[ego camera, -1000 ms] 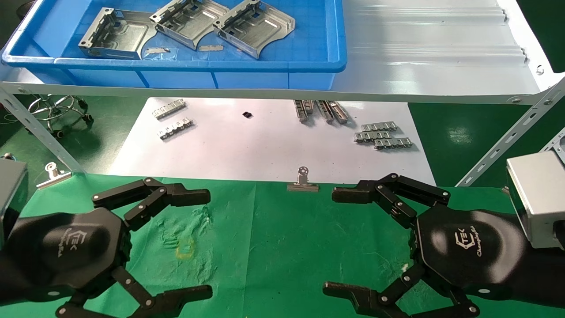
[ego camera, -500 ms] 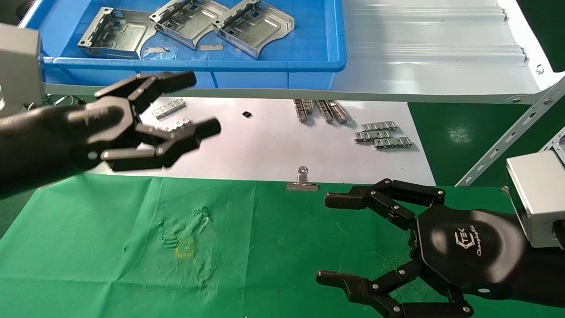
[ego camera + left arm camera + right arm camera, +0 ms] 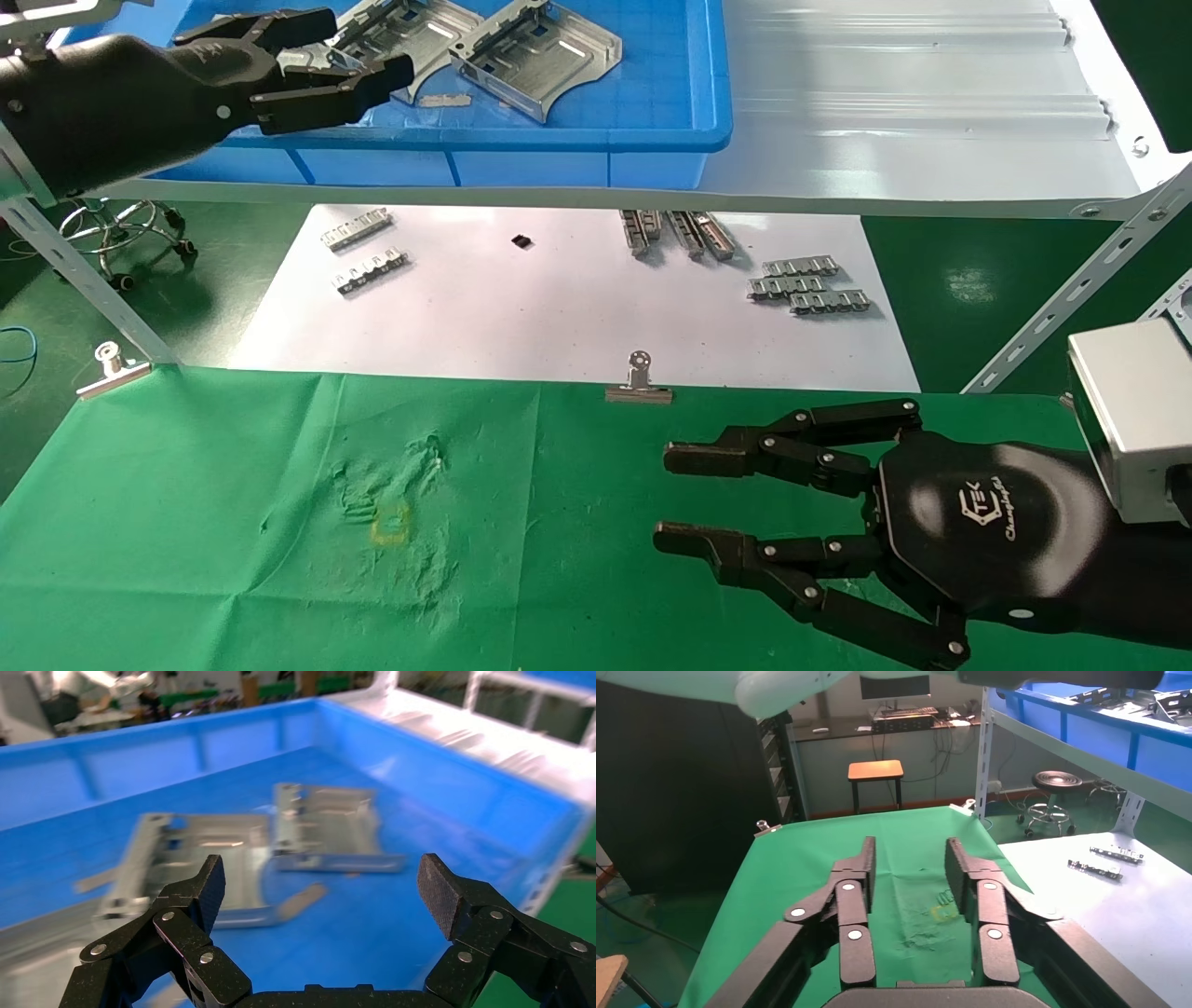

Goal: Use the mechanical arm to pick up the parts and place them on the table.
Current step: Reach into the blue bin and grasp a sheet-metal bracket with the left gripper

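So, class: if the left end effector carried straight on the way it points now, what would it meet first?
Probably the far part lying in the blue bin; the left end effector is open and aimed at it, though depth is unclear.

My head view is bright and even, with overhead glare on the shelf (image 3: 913, 102). My left wrist view is motion-blurred: parts (image 3: 211, 857) and bin (image 3: 436, 783) smear. My right wrist view stays sharp.
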`<state>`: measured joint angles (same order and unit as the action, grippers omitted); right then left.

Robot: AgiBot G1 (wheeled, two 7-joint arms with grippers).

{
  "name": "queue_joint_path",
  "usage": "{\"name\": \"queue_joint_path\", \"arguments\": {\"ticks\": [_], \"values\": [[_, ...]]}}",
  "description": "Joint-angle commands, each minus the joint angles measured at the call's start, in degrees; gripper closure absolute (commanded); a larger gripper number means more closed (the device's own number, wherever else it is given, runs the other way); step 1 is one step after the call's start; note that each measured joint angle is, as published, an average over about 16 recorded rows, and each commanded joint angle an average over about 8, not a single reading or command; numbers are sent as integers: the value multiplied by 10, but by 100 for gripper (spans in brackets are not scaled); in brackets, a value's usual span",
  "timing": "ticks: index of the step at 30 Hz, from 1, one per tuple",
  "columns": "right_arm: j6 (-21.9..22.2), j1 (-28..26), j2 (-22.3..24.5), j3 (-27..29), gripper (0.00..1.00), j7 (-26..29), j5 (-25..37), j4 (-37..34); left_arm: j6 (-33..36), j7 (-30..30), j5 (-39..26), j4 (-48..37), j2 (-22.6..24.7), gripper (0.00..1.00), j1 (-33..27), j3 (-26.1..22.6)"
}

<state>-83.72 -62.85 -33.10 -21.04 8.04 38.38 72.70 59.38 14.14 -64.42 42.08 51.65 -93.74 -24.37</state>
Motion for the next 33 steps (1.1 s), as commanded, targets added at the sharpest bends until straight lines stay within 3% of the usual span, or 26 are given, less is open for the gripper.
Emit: {"name": "queue_joint_path", "arguments": {"ticks": [1, 9, 15, 18, 23, 25, 27, 33], "values": [[0, 0, 0, 0, 100, 0, 0, 0, -9, 3, -29, -30, 7, 0, -31, -14], [0, 0, 0, 0, 100, 0, 0, 0, -61, -9, -100, -156, 42, 0, -125, -45], [0, 0, 0, 0, 100, 0, 0, 0, -56, -7, -129, -213, 29, 0, -177, -59], [0, 0, 0, 0, 100, 0, 0, 0, -47, 2, -142, -226, 21, 18, -194, -67], [0, 0, 0, 0, 100, 0, 0, 0, -54, 19, -165, -238, 21, 77, -203, -81], [0, 0, 0, 0, 100, 0, 0, 0, -60, 24, -171, -240, 22, 92, -203, -84], [0, 0, 0, 0, 100, 0, 0, 0, -66, 29, -176, -240, 23, 99, -203, -87], [0, 0, 0, 0, 100, 0, 0, 0, -84, 37, -185, -237, 28, 100, -197, -92]]}}
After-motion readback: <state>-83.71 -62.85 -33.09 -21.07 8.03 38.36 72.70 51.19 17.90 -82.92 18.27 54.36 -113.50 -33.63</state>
